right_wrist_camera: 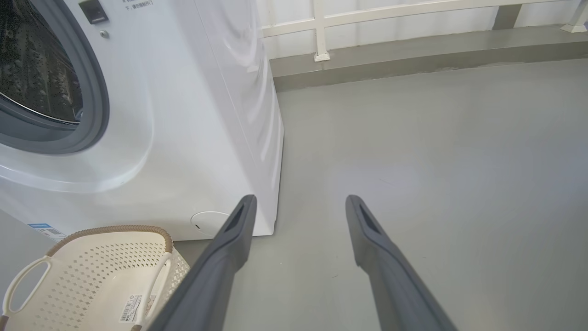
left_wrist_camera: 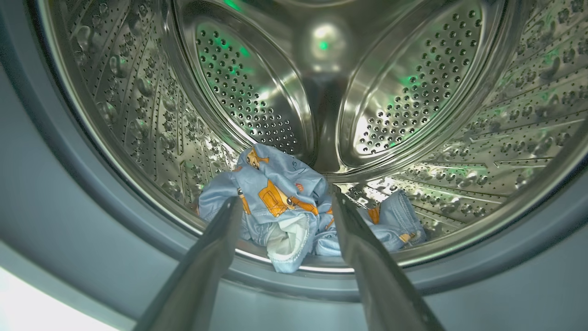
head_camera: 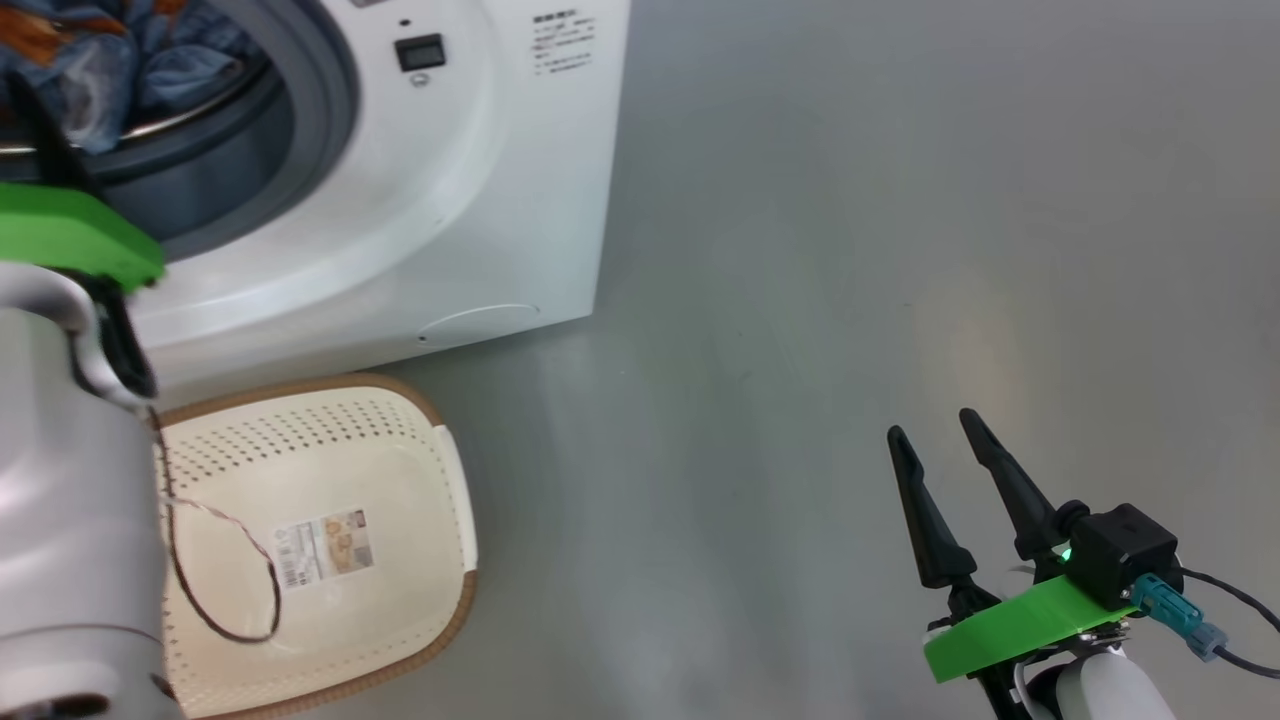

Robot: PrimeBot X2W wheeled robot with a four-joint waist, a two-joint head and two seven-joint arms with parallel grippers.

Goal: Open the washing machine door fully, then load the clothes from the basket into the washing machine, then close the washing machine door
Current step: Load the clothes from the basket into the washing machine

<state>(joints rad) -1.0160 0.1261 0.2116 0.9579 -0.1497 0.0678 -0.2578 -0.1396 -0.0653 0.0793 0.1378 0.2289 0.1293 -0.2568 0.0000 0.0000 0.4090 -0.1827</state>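
The white washing machine [head_camera: 450,180] stands at the upper left with its mouth uncovered; its door is out of view. The light blue clothes [left_wrist_camera: 275,202] with orange prints lie bundled at the front bottom of the steel drum [left_wrist_camera: 413,92], one edge draped onto the drum's lip, and show inside the opening [head_camera: 90,60]. My left gripper [left_wrist_camera: 285,195] is open at the mouth, its fingers straddling the bundle without gripping it. The cream basket [head_camera: 300,470] sits empty on the floor in front of the machine. My right gripper [head_camera: 935,425] hovers open over bare floor, far to the right.
My pale left forearm [head_camera: 60,520] covers the basket's left side, and a thin cable [head_camera: 250,550] loops over the basket. Grey floor [head_camera: 850,250] stretches right of the machine. A low kerb and white railing [right_wrist_camera: 321,27] run behind it.
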